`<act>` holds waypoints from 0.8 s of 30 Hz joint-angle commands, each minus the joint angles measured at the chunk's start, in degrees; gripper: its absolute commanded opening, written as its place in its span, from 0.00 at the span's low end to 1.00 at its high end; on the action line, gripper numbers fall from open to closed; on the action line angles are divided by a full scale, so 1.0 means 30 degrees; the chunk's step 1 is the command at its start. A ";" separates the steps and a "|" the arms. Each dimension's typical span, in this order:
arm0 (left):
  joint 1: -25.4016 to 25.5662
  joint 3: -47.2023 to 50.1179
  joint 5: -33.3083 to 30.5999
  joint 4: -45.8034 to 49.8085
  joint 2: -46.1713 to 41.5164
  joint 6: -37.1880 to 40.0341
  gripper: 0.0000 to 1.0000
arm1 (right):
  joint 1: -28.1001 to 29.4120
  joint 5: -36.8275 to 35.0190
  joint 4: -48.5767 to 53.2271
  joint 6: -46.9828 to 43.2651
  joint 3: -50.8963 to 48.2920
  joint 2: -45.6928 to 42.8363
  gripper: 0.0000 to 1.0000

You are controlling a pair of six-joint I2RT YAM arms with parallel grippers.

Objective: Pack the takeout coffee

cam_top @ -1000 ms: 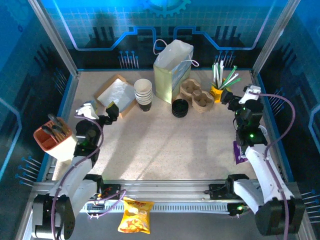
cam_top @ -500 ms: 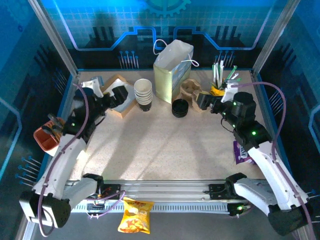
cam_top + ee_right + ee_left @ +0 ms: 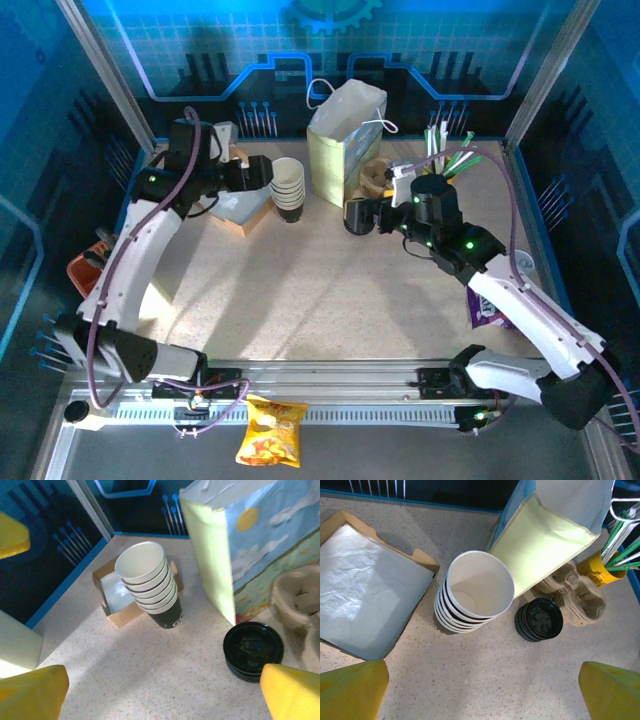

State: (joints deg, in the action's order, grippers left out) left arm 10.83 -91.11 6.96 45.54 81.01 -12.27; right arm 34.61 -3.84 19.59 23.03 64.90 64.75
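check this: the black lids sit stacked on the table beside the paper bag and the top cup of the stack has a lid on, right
No: the top cup of the cup stack is lidless, its open mouth plain in the left wrist view. The black lids do sit stacked on the table beside the paper bag.

Coffee cup [image 3: 522, 262], indistinct, table's right edge

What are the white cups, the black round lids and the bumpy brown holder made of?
The stacked cups look like paper: matte cream walls with thin rolled rims. The black lids seem to be plastic, since they are glossy with moulded ridges. The brown holder is probably moulded pulp cardboard, dull and rough-looking with rounded wells.
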 commanded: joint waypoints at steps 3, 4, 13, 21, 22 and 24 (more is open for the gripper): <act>0.0138 -0.2929 -0.1094 0.3119 0.2482 0.1847 0.94 | 0.0644 -0.0150 0.0519 0.0380 0.1033 0.0898 0.99; 0.0133 -0.3454 -0.1234 0.3412 0.2984 0.2022 0.94 | 0.0705 -0.0201 0.0584 0.0359 0.1055 0.1000 0.99; 0.0520 -0.7731 -0.1618 0.5364 0.7058 0.2802 0.84 | 0.0998 -0.0445 0.0557 0.0344 0.1239 0.2078 0.99; 0.0566 -1.1320 -0.2082 0.6596 1.0500 0.3079 0.69 | 0.1269 -0.0332 0.0398 0.0436 0.1609 0.3079 0.99; 0.0552 -1.1751 -0.2089 0.6744 1.0863 0.3067 0.66 | 0.1295 -0.0264 0.0353 0.0450 0.1708 0.3235 0.99; 0.0590 -1.2719 -0.2152 0.7174 1.1686 0.3100 0.61 | 0.1350 -0.0157 0.0300 0.0395 0.1994 0.3641 0.99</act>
State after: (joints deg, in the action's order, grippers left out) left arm 12.27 -125.23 1.30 63.16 113.34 -3.97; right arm 37.56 -4.40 20.49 23.59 68.31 74.32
